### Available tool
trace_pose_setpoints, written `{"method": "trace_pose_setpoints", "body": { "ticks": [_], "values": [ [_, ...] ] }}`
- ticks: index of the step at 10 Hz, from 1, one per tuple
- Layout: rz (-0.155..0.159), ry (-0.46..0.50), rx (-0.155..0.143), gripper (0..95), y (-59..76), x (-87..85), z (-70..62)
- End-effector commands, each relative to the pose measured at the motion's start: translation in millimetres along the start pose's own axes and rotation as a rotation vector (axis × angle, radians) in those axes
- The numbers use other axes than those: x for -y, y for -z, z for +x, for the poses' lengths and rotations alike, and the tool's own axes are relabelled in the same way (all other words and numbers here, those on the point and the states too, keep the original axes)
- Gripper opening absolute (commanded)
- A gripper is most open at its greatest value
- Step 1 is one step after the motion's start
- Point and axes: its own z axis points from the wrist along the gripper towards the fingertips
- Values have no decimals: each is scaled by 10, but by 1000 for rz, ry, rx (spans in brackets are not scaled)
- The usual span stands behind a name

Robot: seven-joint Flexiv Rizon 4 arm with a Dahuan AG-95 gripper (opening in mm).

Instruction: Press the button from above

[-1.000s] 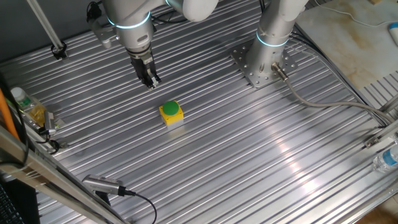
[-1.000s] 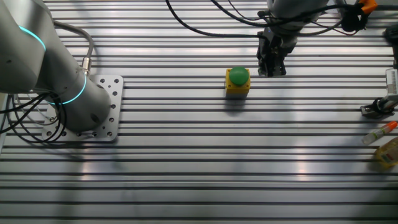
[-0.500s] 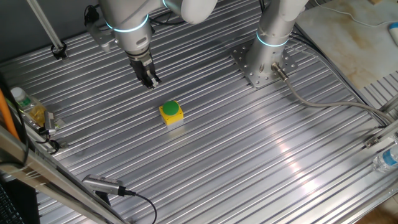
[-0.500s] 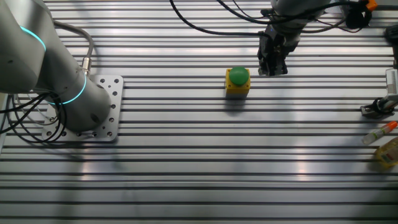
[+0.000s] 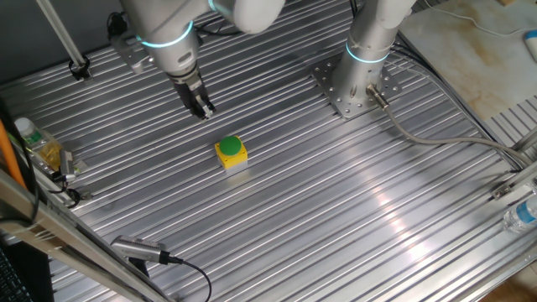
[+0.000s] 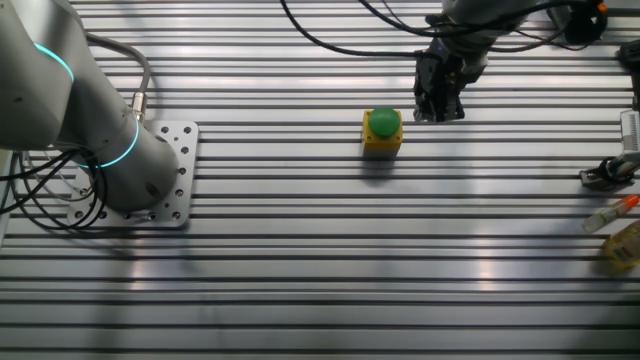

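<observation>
The button (image 5: pixel 229 146) is a round green cap on a yellow box with a pale base, standing on the ribbed metal table; it also shows in the other fixed view (image 6: pixel 383 122). My gripper (image 5: pixel 204 111) points down at the table, beyond the button and a little to its left, apart from it by about one box width. In the other fixed view the gripper (image 6: pixel 437 113) stands just to the right of the button, held well above the height of its cap. No view shows whether the dark fingertips touch each other.
The arm's base plate (image 5: pixel 348 91) is bolted to the table at the back, with a grey cable (image 5: pixel 436 140) running right. A bottle (image 5: pixel 38 148) and clamps sit at the left edge. A silver-grey camera (image 5: pixel 138 250) lies at the front left. Another bottle (image 5: pixel 520 216) lies at the right edge.
The arm's wrist and upper links have shifted a little to the left and tilted. The fingertips have stayed almost where they were. The button has not moved.
</observation>
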Motion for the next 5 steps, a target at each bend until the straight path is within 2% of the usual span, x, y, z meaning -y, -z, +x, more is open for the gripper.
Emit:
{"method": "trace_pose_setpoints", "body": {
  "ticks": [1,5],
  "values": [
    [-2,5,9,0,3,2,37],
    [-2,10,10,0,3,2,37]
  ]
}}
